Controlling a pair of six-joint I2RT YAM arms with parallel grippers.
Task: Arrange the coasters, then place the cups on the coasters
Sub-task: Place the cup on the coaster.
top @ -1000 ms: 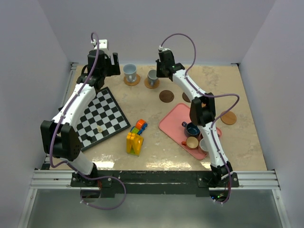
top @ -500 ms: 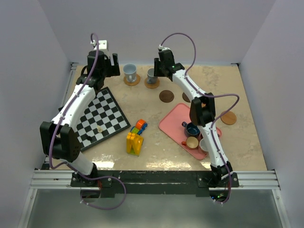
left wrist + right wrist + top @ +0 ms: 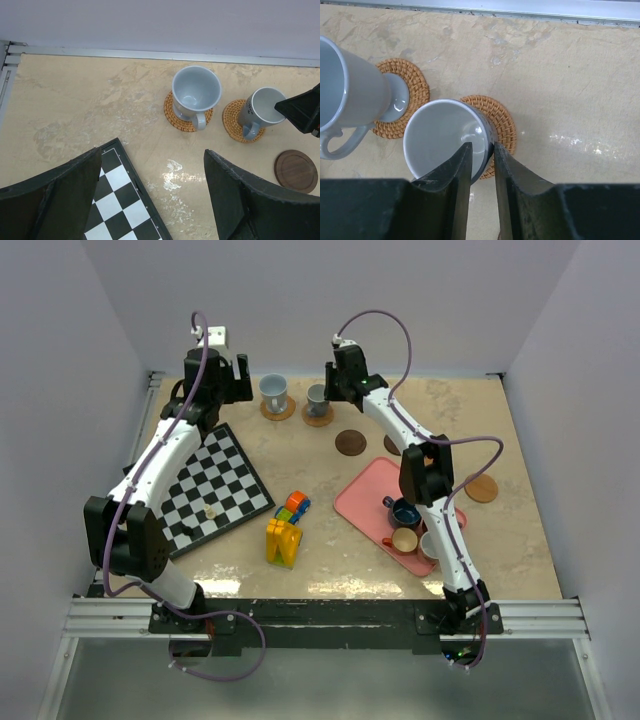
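L gripper (image 3: 151, 151) hangs w/ fingers spread wide over the table (image 3: 75, 100), chessboard (image 3: 120, 200) corner at the bottom of its wrist view. R gripper (image 3: 482, 146) sits at the right pale cup (image 3: 442, 137): one finger inside the rim, one outside, narrow gap. We can't tell if it pinches the wall. That cup stands on the right woven coaster (image 3: 502, 125), centre of the R wrist view. Just left, the left pale cup (image 3: 345, 85) stands on the left woven coaster (image 3: 417, 87). In the top view, upper centre, a dark coaster (image 3: 349, 443) lies flat. A tan coaster (image 3: 481, 488) lies far right. The navy cup (image 3: 405, 510) and tan cup (image 3: 404, 539) sit in the pink tray (image 3: 360, 495), right of centre.
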